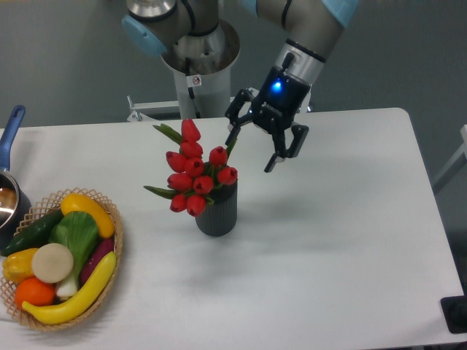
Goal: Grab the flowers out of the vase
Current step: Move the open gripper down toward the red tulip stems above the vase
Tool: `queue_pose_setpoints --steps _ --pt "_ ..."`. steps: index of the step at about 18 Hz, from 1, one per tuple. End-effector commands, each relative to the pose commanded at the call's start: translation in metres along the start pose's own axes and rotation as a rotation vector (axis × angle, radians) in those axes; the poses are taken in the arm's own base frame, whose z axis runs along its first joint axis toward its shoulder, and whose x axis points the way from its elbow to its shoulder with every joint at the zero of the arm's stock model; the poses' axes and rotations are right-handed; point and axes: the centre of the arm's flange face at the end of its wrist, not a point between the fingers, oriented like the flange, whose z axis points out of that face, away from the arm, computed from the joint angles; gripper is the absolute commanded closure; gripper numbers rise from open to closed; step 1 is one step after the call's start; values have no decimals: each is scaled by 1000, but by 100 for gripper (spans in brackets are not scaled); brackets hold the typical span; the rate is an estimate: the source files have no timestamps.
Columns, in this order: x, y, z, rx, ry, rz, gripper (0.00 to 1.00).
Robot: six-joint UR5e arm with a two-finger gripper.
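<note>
Flowers (194,171) are sitting in the vase (217,210), just left of center frame, on the white table (328,255). Red tulip buds bunched up w/ a few green leaves poking out left and upper right; the bunch leans a bit to the upper left and sticks up well above the vase mouth. Stems are hidden inside, so can't see any tie from this angle. Vase is dark grey, ribbed sides, standing upright.

My claw (253,152) is up in the upper-middle of the frame, just right of the top of the bunch, tilted w/ the fingers pointing down-ish. Fingers spread wide, nothing between them, not gripping anything atm. Left finger tip looks v close to the green leaf at the bunch's upper right, but can't tell if it's touching or just overlapping in view. Blue light glowing on the wrist above the claw.

Other stuff: wicker basket (109,277) at lower left, full of fruit & veg, incl. a long yellow banana-shaped thing, green cucumber and an orange. Pot (9,197) w/ a blue handle at the far left edge, partly cut off. Arm base (197,58) at top center, behind the table.
</note>
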Motion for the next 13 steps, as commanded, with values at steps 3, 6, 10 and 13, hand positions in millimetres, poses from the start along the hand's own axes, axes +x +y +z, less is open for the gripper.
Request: queue_pose_setpoints --steps 3,6,10,13 --pt "8 -6 3 4 7 11 0" --pt "16 -10 12 23 30 6 0" --pt "25 -6 23 52 53 -7 0" --pt "24 -1 28 53 64 -19 0"
